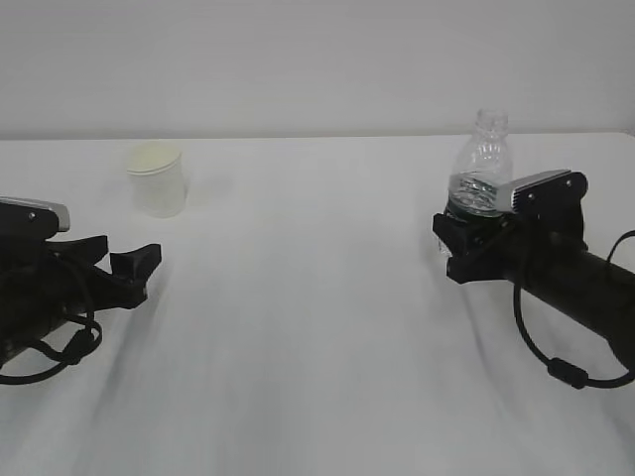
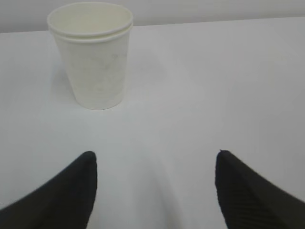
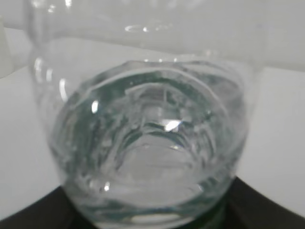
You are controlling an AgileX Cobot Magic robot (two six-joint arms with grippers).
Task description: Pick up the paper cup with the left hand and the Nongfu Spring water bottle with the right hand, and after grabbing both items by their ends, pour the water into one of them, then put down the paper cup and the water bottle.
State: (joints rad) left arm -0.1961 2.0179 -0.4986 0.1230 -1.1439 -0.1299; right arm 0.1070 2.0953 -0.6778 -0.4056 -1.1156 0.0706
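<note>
Bottle (image 1: 483, 169) stands upright on the right of the worktop (image 1: 317, 297), capless, water (image 3: 147, 157) filling roughly the lower half. Cup (image 1: 158, 178) is upright at far left, well apart from the bottle, looks empty. From the left wrist view there seem to be two rims stacked, maybe nested cups, can't confirm.

Risks, my read:
- Bottle is open and thin-walled. A hard squeeze could push the water level up or buckle the body; a jerky lift could slop water out.
- Right grip sits low, near the base. Top-heavy tilt is possible if the hold is loose.
- If the cups are nested, the left arm may lift only the outer one or crush the rim.
- Cup sits left of the left tool's centreline, so a straight approach could clip it and knock it over.

Right tool (image 1: 474, 238): jaws either side of the bottle's lower body, apparently grasping it; actual contact can't be confirmed from the frames.

Left tool (image 2: 155, 191): spread wide, holding nothing, short of the cup.
</note>
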